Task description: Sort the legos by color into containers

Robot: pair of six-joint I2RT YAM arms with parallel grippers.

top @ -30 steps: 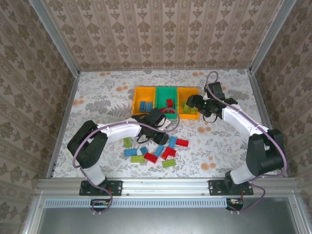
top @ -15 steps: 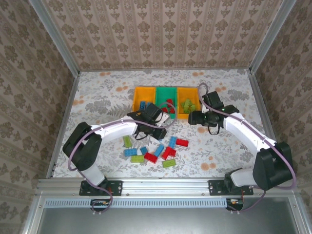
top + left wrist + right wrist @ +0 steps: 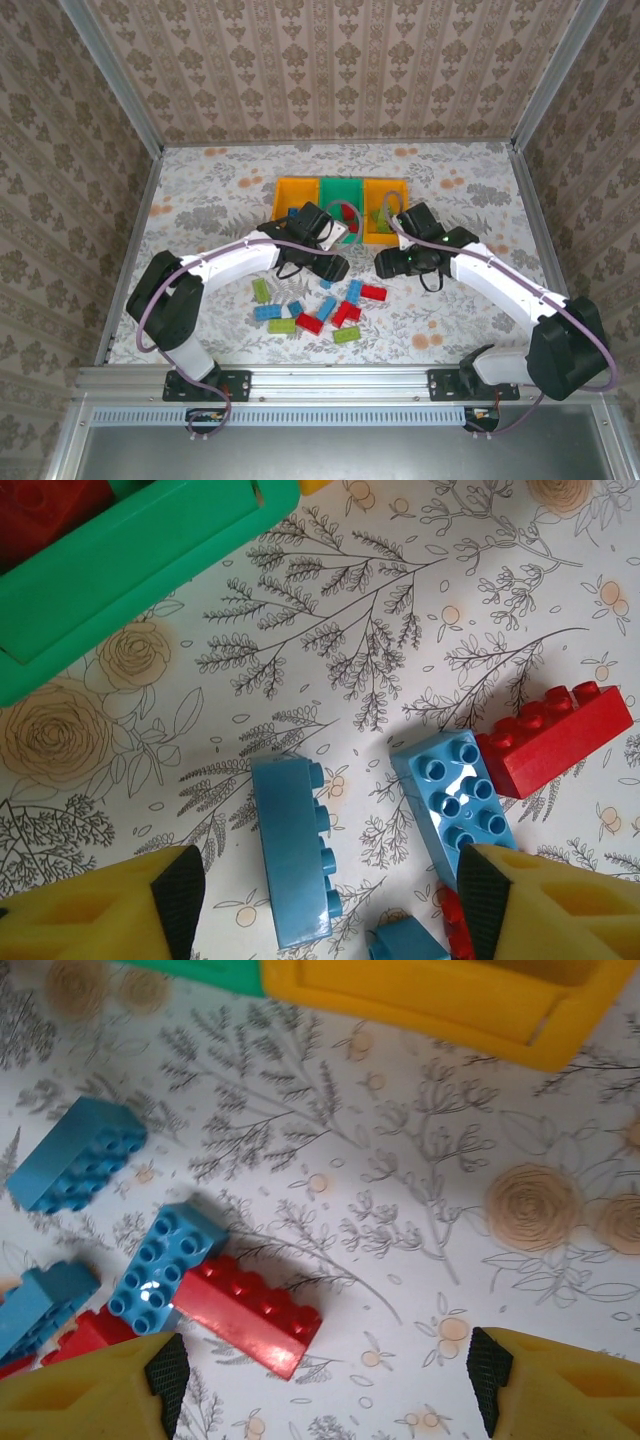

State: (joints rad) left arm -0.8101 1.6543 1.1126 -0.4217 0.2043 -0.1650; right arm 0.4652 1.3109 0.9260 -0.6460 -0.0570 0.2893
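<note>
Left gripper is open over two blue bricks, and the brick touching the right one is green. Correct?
Not quite. The left gripper is open over the two blue bricks, but the one touching the right blue brick is a red brick, not green. The left wrist view shows it.

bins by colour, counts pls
Orange-yellow bins: 2
Green bin: 1
Total: 3
</note>
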